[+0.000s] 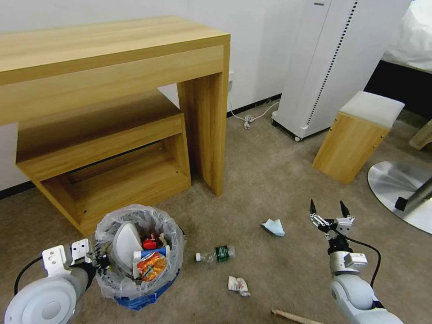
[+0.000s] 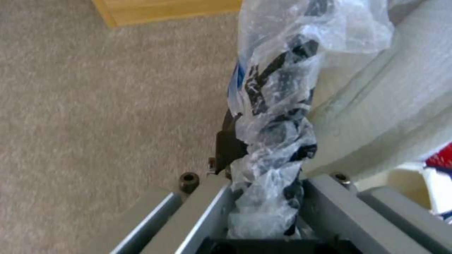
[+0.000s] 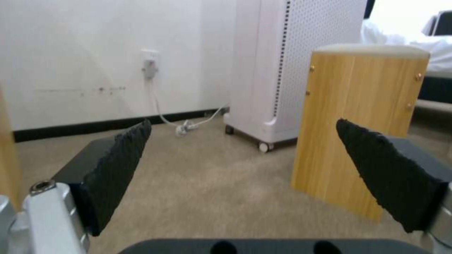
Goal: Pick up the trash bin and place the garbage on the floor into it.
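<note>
The job looks halfway done at most. The trash bin (image 1: 139, 256) stands on the floor (image 1: 270, 180) at about 7 o'clock in the head view, just in front of the wooden surface (image 1: 112, 58), and it holds a white slipper (image 1: 125, 243), an orange snack wrapper (image 1: 150, 265) and a red scrap. Its plastic liner (image 2: 278, 116) spills over the rim.

The left gripper (image 1: 96, 260) sits at the bin's 9 o'clock edge, clamped on the rim with the bunched liner caught between its jaws; the left wrist view shows the crumpled film pinched there, with the slipper just inside.

What is left, as far as I can judge, is four loose pieces on the carpet:
- a small clear bottle (image 1: 217, 254) with a green label, lying on its side just beside the bin at its 3 o'clock;
- a crumpled wrapper (image 1: 238, 285) at about 5 o'clock from the bottle;
- a bluish-white tissue (image 1: 273, 227) at roughly 1 o'clock from the bottle;
- a wooden stick (image 1: 294, 317) at the lower edge of the head view.

The right gripper (image 1: 330, 215) hovers over the carpet with its jaws spread wide and nothing between them. From it the tissue lies nearest, at about 9 o'clock; the bottle and wrapper lie farther off, toward 8 o'clock. Its wrist camera looks toward a wooden stool (image 3: 362, 123) and a white appliance (image 3: 282, 63), not at any litter.
</note>
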`<state>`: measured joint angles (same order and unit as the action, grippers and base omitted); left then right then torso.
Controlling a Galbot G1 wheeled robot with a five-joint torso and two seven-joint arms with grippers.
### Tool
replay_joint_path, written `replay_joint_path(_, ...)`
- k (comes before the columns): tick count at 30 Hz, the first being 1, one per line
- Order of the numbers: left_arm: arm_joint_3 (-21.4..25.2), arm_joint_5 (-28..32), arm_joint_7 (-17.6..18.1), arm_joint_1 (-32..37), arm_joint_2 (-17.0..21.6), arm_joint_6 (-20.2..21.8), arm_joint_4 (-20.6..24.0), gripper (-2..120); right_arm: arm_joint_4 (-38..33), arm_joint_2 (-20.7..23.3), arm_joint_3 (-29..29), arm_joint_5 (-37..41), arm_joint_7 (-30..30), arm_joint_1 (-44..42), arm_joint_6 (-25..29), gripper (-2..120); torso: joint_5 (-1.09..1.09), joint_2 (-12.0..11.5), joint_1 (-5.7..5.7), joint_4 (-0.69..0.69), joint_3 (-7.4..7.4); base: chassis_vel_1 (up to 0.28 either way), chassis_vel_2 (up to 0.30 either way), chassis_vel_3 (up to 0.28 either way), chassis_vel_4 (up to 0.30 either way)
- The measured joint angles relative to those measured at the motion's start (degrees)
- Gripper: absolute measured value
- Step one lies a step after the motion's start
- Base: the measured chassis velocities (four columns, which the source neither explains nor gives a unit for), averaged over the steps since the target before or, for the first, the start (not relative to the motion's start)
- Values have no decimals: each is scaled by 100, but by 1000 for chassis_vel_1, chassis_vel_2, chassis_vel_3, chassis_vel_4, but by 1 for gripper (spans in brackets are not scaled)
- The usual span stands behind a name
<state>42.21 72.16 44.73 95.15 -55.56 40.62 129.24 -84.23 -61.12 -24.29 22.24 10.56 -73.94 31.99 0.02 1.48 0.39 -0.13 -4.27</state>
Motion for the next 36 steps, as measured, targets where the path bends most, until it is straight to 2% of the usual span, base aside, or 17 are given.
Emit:
replay_joint_path(3, 27, 12, 0, 0, 28, -5, -27, 0, 18, 42, 5, -108, 103, 92, 1, 100, -3, 0, 0, 0, 0, -109, 45, 84, -85)
replay_joint_path(6, 65, 80, 51, -1, 77, -23, -38, 0, -101, 228, 75, -170, 339, 180, -334, 100, -2, 0, -1, 0, 2, 0, 0, 0, 0)
replay_joint_path(11, 65, 113, 94, -25, 48, -23, -38, 0, -160, 380, 248, -363, 475, 244, -542, 100, -3, 0, -2, 0, 2, 0, 0, 0, 0)
replay_joint_path(17, 131, 112, 133, 57, 20, -17, -32, 0, -213, 602, 943, -519, 498, 524, -808, 100, -1, 0, -1, 0, 2, 0, 0, 0, 0)
replay_joint_path(19, 154, 107, 139, 97, 20, 1, -12, 0, -262, 684, 1119, -348, 281, 615, -931, 100, -2, 0, -1, 2, 2, 0, 0, 0, 0)
replay_joint_path(22, 217, 121, 163, 156, 17, 25, 36, 0, -239, 938, 1462, -73, -533, 822, -1254, 100, -3, 0, -2, -1, 2, 0, 0, 0, 0)
replay_joint_path(23, 217, 121, 163, 156, 17, 25, 36, 0, -239, 938, 1462, -73, -533, 822, -1254, 100, -3, 0, -2, -1, 2, 0, 0, 0, 0)
replay_joint_path(26, 318, 133, 210, 211, -1, 30, 44, 0, -5, 1218, 2209, -32, -811, 1348, -1426, 100, -1, 0, -1, 0, 2, 0, 0, 0, 0)
replay_joint_path(27, 318, 133, 210, 211, -1, 30, 44, 0, -5, 1218, 2209, -32, -811, 1348, -1426, 100, -1, 0, -1, 0, 2, 0, 0, 0, 0)
replay_joint_path(29, 367, 163, 250, 229, -1, 30, 44, 0, 69, 1321, 2580, 123, -991, 1606, -1556, 100, -4, 0, -1, 1, 2, 0, 0, 0, 0)
replay_joint_path(30, 437, 249, 292, 238, 36, 34, 47, 0, 192, 1460, 2969, 454, -1703, 1910, -1658, 100, 1, 0, -1, 2, 1, 0, 0, 0, 0)
replay_joint_path(31, 437, 249, 292, 238, 36, 34, 47, 0, 192, 1460, 2969, 454, -1703, 1910, -1658, 100, 1, 0, -1, 2, 1, 0, 0, 0, 0)
replay_joint_path(33, 469, 335, 342, 247, 113, 40, 52, 0, 369, 1659, 3412, 735, -3049, 2364, -1663, 100, -3, 0, -1, 0, 2, 0, 0, 0, 0)
replay_joint_path(34, 463, 354, 347, 245, 132, 43, 49, 0, 480, 1726, 3649, 733, -3431, 2621, -1663, 100, -2, 0, -1, -1, 1, 0, 0, 0, 0)
replay_joint_path(36, 452, 357, 355, 234, 135, 43, 36, 0, 555, 1773, 3818, 726, -3644, 2823, -1666, 100, 1, 0, -1, -1, 1, 0, 0, 0, 0)
